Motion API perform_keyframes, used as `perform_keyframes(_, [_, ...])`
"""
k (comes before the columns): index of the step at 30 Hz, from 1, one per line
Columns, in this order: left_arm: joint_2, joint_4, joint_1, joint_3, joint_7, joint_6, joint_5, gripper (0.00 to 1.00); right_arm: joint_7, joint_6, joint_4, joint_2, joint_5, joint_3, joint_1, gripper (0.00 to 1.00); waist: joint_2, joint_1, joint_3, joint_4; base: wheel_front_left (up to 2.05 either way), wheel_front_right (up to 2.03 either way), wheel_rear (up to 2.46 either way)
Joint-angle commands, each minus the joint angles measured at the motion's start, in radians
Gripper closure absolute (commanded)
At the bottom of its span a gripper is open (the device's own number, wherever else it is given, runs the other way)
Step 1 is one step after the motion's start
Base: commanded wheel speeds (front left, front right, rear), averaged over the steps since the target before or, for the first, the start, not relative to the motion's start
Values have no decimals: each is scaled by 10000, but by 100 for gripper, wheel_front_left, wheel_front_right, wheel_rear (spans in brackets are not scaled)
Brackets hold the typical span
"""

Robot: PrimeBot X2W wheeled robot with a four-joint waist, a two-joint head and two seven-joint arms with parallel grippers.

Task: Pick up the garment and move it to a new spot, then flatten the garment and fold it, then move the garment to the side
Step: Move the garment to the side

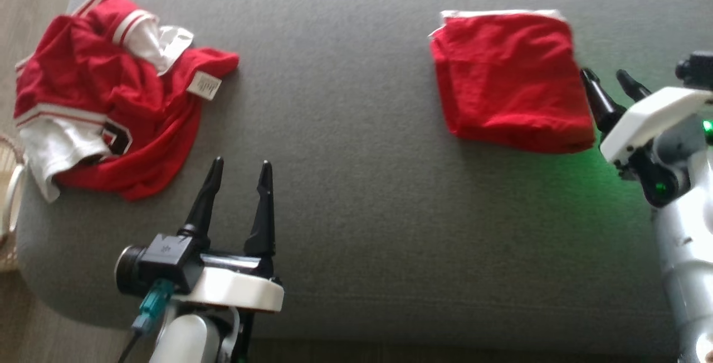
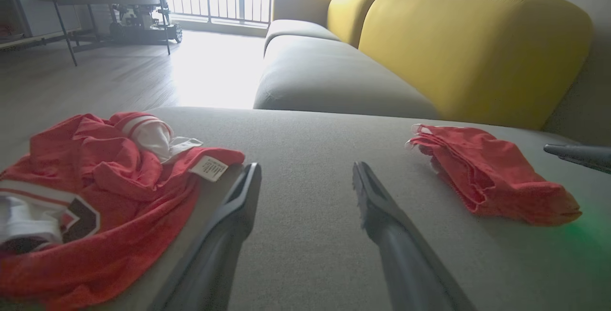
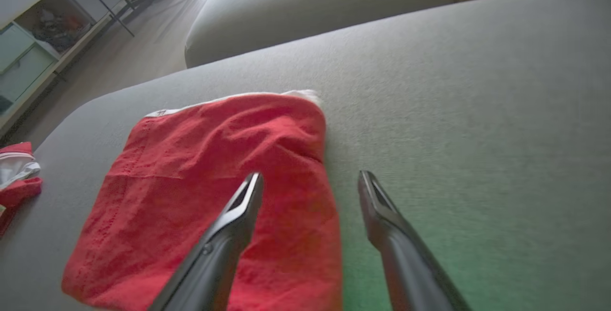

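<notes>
At the left end of the grey cushion (image 1: 345,129), a crumpled jersey (image 1: 100,101) is seen heaped up, red with white striped trim. A white label (image 1: 204,85) is turned up on its right side. A dark printed number is partly buried in the folds.

Just right of it, near the front edge, the left gripper (image 1: 242,162) is held over bare fabric. Its two dark fingers are spread wide and nothing is caught between them.

The middle of the cushion is passed over.

Toward the back right, the folded red garment (image 1: 509,82) is laid flat as a neat rectangle, with a thin white strip showing along its far edge.

At the right edge, the right gripper (image 1: 603,73) is held just beside the garment's right side, jaws parted and empty. From the right wrist view, one finger (image 3: 238,215) is seen over the red cloth and the other over grey cushion. A green glow (image 1: 562,179) is thrown on the cushion below the garment.
</notes>
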Motion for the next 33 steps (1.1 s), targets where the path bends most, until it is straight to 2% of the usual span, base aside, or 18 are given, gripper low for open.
perform_keyframes(1, [-22,-273,-320,211,-51,-14,-8,0,15,-4,-250,-83,114,224,-344,0,0,-3,223,192,0,0,0])
perform_keyframes(13, [-22,-235,-822,-185,-51,57,309,0,198,-4,1190,-450,589,824,-1291,0,0,-3,742,444,0,0,0])
perform_keyframes(14, [-22,-264,-854,-216,-51,69,315,0,214,-4,1298,-464,601,898,-1328,11,0,-3,748,449,0,0,0])
perform_keyframes(16, [-22,-320,-908,-259,-51,104,332,0,247,-4,1463,-447,698,1047,-1381,64,0,-3,741,443,0,0,0])
perform_keyframes(17, [-22,-333,-922,-274,-51,125,331,0,242,-4,1528,-455,721,1133,-1399,87,0,-3,730,435,0,0,0])
perform_keyframes(18, [-22,-345,-934,-287,-51,141,329,0,226,-4,1574,-456,760,1216,-1415,100,0,-3,718,422,0,0,0])
perform_keyframes(24, [-22,-364,-907,-272,-51,211,358,0,-13,-4,1704,-616,987,1573,-1515,100,0,-3,643,200,0,0,0])
perform_keyframes(30, [-22,-568,-862,-197,-51,131,543,0,-117,-4,1485,-765,1101,1899,-1705,100,0,-3,699,-417,0,0,0])
perform_keyframes(31, [-22,-624,-903,-179,-51,80,619,0,-191,-4,1348,-836,1129,1998,-1780,100,0,-3,734,-754,0,0,0])
perform_keyframes(33, [-19,-621,-924,-159,-51,52,667,0,-205,-4,1284,-863,1144,2052,-1808,100,0,-3,751,-943,0,0,0])
